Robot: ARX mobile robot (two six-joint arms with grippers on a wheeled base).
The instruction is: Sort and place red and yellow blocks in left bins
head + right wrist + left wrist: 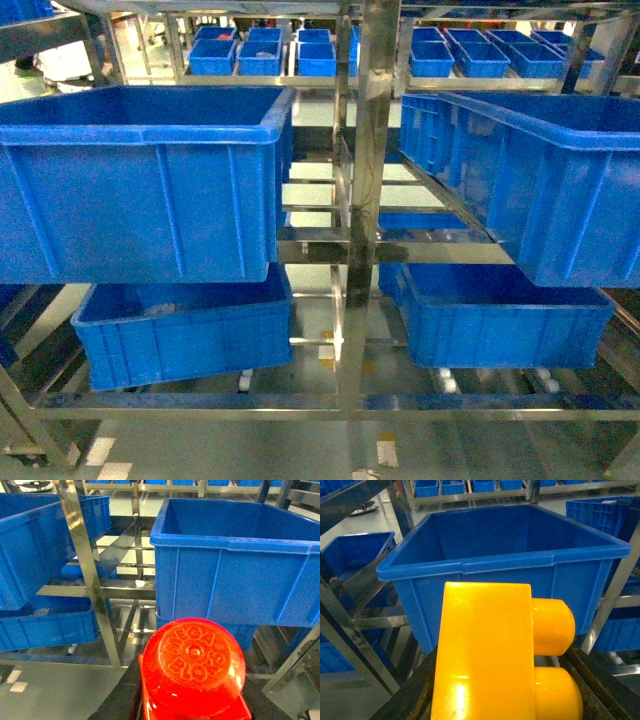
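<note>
The yellow block (pixel 485 655), orange-yellow with two round studs pointing right, fills the bottom of the left wrist view. My left gripper (pixel 505 702) is shut on it, with dark fingers (pixel 412 697) on either side. Just ahead stands a deep blue bin (pixel 505 562), open and seemingly empty. In the right wrist view my right gripper (pixel 192 707) is shut on the red block (pixel 195 662), whose embossed stud faces the camera. The left bins show in the head view, an upper one (pixel 140 185) and a lower one (pixel 185 335). Neither gripper shows in the head view.
A steel rack post (pixel 368 150) splits the head view. Right of it sit an upper blue crate (pixel 545 185) and a lower one (pixel 500 320). Small blue crates (pixel 260 50) line far shelves. In the right wrist view a steel upright (pixel 87 565) stands between crates.
</note>
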